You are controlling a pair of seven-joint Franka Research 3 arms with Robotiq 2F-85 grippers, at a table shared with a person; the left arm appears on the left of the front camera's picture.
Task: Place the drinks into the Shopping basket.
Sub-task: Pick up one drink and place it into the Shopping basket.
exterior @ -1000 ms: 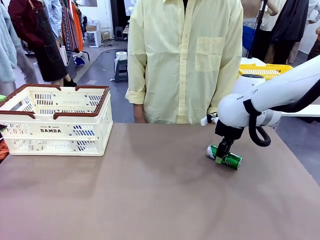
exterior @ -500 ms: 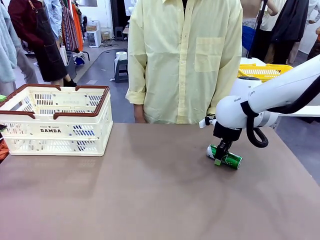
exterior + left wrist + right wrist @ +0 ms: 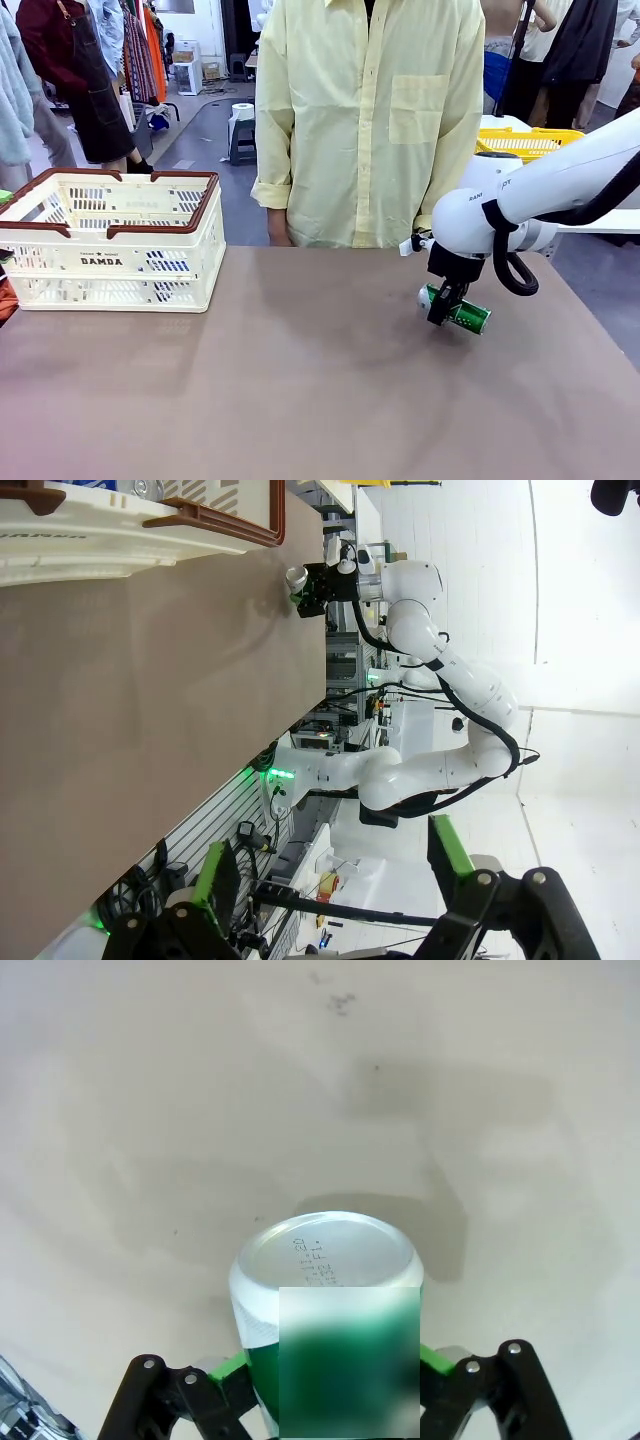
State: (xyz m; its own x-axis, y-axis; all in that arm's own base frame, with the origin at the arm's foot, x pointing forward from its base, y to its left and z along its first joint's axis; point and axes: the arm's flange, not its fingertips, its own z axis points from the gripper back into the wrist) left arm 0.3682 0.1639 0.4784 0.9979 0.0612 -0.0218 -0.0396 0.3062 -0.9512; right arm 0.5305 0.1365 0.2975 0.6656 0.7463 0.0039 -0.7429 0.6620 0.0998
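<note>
Our right pincer (image 3: 441, 309) is clenched across the middle of a green can (image 3: 461, 311), which lies on its side in the grip at the right of the counter (image 3: 300, 390), close to the far edge and just in front of the person in the pale yellow shirt (image 3: 370, 120). From the front the can looks just clear of the surface, though we cannot tell for sure whether it is off the counter. In the right wrist view the green pads (image 3: 232, 1365) press on both flanks of the can (image 3: 325, 1290), its silver end facing away from us over bare counter. Our left pincer (image 3: 330, 900) hangs released, jaws spread wide with nothing between them, well back from the work; its camera looks along the counter to the right arm (image 3: 440, 670) and the basket's rim. The Shopping basket (image 3: 110, 240) sits at the far left of the counter, well apart from the can, so a stretch of the counter lies between them. In the left wrist view, something blue and a silver round end show inside the basket (image 3: 140, 525) at the top edge, perhaps a can already in, but it is too small to tell. We judge the grasp of this can made, with the lift, the carry across and the drop into the basket all left to do.
</note>
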